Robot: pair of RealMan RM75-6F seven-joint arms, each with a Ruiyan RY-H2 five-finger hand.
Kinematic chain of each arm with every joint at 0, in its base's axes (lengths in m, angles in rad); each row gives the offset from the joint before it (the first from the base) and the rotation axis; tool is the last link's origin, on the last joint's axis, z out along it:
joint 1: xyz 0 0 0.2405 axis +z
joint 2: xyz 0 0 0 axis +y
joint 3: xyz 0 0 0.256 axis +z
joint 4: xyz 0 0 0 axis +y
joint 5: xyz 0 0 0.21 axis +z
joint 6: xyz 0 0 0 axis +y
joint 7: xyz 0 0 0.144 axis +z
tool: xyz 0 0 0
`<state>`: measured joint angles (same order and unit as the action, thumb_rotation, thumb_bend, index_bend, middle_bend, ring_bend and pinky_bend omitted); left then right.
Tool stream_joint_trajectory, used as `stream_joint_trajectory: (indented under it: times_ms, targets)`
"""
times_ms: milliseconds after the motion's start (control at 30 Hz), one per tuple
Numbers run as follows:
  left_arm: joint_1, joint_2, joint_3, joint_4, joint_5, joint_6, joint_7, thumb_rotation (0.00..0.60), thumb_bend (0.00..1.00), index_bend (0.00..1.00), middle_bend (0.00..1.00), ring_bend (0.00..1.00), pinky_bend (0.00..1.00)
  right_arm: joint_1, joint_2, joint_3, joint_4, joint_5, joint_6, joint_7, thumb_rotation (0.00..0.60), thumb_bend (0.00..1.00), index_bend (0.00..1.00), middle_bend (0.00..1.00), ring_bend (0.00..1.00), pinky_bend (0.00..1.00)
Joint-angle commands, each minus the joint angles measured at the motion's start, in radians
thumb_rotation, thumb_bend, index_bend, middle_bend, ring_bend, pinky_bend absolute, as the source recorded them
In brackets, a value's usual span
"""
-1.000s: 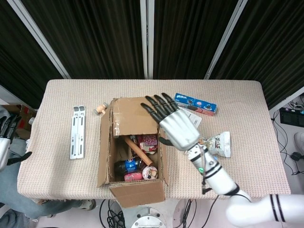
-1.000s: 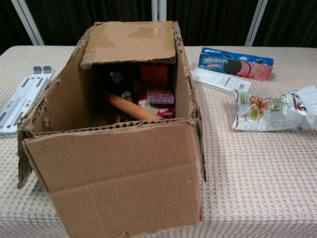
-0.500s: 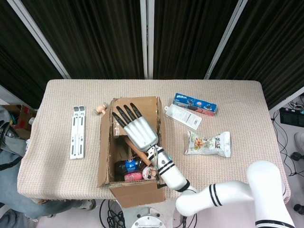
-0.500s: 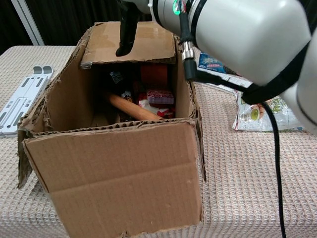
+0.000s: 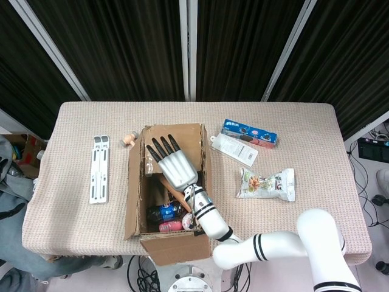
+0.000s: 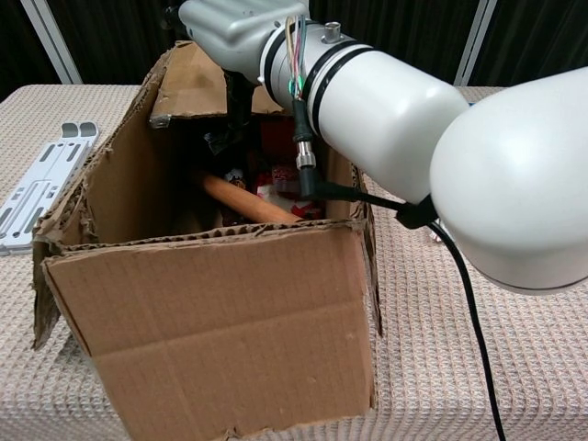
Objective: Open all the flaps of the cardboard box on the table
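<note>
- The cardboard box (image 5: 167, 185) is sitting in the middle of the table (image 5: 73, 128).
- The right hand (image 5: 172, 163), fingers spread and holding nothing, is now dipping lower toward the far flap (image 5: 182, 132).
- That flap is still folded in, so it needs pushing back.

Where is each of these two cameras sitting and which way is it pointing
Head view: high above the near table edge, looking steeply down on the table, box, stand and snacks; the right arm reaches in from the bottom, right hand spread over the box's far flap.
Chest view: low at the near edge, looking slantingly down across the table into the box; the right forearm fills the upper right, the right hand at the top.
Shared: box, right hand, stand. The left hand shows in neither.
</note>
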<state>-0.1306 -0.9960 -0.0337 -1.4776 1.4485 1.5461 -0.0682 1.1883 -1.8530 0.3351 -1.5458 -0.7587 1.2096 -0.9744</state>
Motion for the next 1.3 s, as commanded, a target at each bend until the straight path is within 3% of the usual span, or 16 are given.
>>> stream_joint_trajectory:
  times_ms: [33, 400, 933, 1167, 1300]
  targets:
    - [0.002, -0.004, -0.003, 0.006, 0.001, -0.002, -0.002, 0.519, 0.0, 0.03, 0.05, 0.06, 0.18, 0.008, -0.014, 0.001, 0.035, 0.003, -0.009, -0.004, 0.6, 0.0, 0.0, 0.0, 0.0, 0.0]
    - [0.006, 0.006, -0.018, 0.003, 0.008, -0.013, 0.003, 0.527, 0.0, 0.03, 0.05, 0.06, 0.18, 0.02, -0.017, 0.029, 0.131, 0.003, -0.029, 0.0, 0.6, 0.09, 0.0, 0.0, 0.0, 0.0]
    - [-0.006, 0.01, -0.031, -0.035, 0.021, -0.043, 0.023, 0.529, 0.0, 0.03, 0.05, 0.06, 0.18, 0.005, 0.126, 0.117, 0.002, -0.062, 0.026, 0.029, 0.6, 0.15, 0.0, 0.0, 0.0, 0.0]
    - [-0.016, 0.029, -0.04, -0.053, 0.019, -0.058, 0.044, 0.562, 0.0, 0.03, 0.04, 0.06, 0.18, 0.04, 0.153, 0.139, 0.086, -0.085, -0.013, 0.05, 0.6, 0.15, 0.0, 0.0, 0.0, 0.0]
    - [-0.021, 0.034, -0.043, -0.065, 0.024, -0.063, 0.059, 0.563, 0.0, 0.03, 0.04, 0.06, 0.18, 0.073, 0.13, 0.156, 0.188, -0.101, -0.034, 0.092, 0.6, 0.15, 0.0, 0.0, 0.0, 0.0]
